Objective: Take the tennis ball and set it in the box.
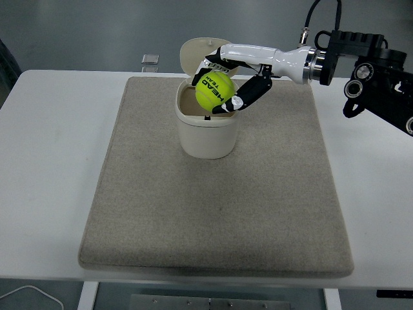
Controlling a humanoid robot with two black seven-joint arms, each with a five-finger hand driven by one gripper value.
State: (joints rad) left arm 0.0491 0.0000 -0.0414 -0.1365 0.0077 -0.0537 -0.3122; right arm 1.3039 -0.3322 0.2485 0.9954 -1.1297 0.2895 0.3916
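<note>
- Right hand (222,84): enters from three o'clock, fingers clamped around the tennis ball (215,90); upper fingers arch over the top of the ball, a dark finger (248,95) braces it from the lower right.
- Tennis ball: yellow-green, printed lettering facing the camera, held in the air directly over the mouth of the box (206,126), apparently just above the rim and not yet inside.
- Box: small cream bin, standing upright at the twelve o'clock end of the mat; hinged lid (197,55) tipped open toward twelve o'clock, partly hidden behind the hand.
- Mat (216,213): grey-beige, rectangular, carries the box; otherwise bare.
- Surface (51,161): white, mat laid centrally upon it; a small grey object (150,59) near the far edge at eleven o'clock from the box.
- Left hand: not in view.
- Step in hand, as judged: release of ball into box. Ball appears centred over the opening, so a slight lowering before the fingers part should prevent a bounce off the rim. Fingers should part evenly, and the hand should lift straight up, clear of the raised lid, so the light bin does not tip.
</note>
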